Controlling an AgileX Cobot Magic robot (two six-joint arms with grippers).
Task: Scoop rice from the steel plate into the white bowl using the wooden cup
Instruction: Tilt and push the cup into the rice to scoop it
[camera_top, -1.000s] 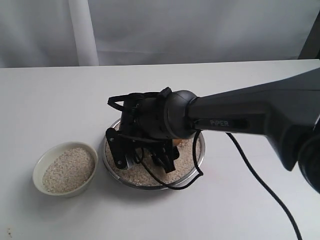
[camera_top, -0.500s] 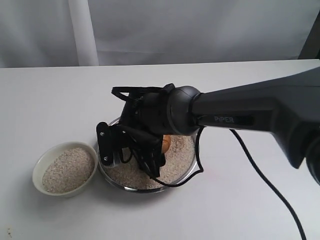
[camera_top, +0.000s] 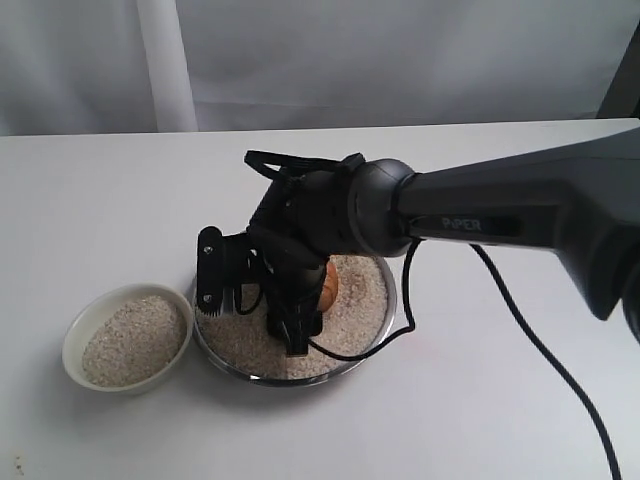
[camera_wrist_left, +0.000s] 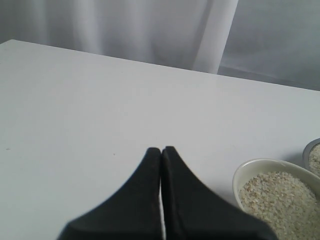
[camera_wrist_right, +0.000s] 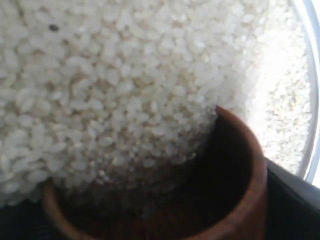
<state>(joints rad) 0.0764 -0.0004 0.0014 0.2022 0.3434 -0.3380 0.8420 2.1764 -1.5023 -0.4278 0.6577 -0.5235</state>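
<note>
Widest of all, a white table (camera_top: 100, 200): flat, matte, plain. Over it from the right edge, the right arm (camera_top: 520, 215): a thick dark-grey shell, smooth, with a black cable (camera_top: 520, 330) trailing below. Reaches across to the middle and bends down at the wrist over the dish.

Under the wrist, the steel plate (camera_top: 290, 381): round, shallow, shiny metal with a thin raised rim. Holds the rice (camera_top: 360, 290), a grainy off-white bed of small oval grains. Just beside the plate on its left, the white bowl (camera_top: 68, 345): smaller, cream ceramic, sloping sides, also filled with rice almost to the rim. Touching the plate or not, cannot tell.

Then the right gripper (camera_top: 258, 312): black, angular, fingers pointing down into the plate, clamped on the wooden cup (camera_wrist_right: 240, 200). Reddish-brown, rounded, with a smooth thick rim; lies tipped inside the plate, mouth pushed into the heap, dark inside partly covered by grains.

Last, the left gripper (camera_wrist_left: 161, 150): two black tapered fingers, tips pressed together, nothing between them. Hangs above bare table, with the bowl near.
</note>
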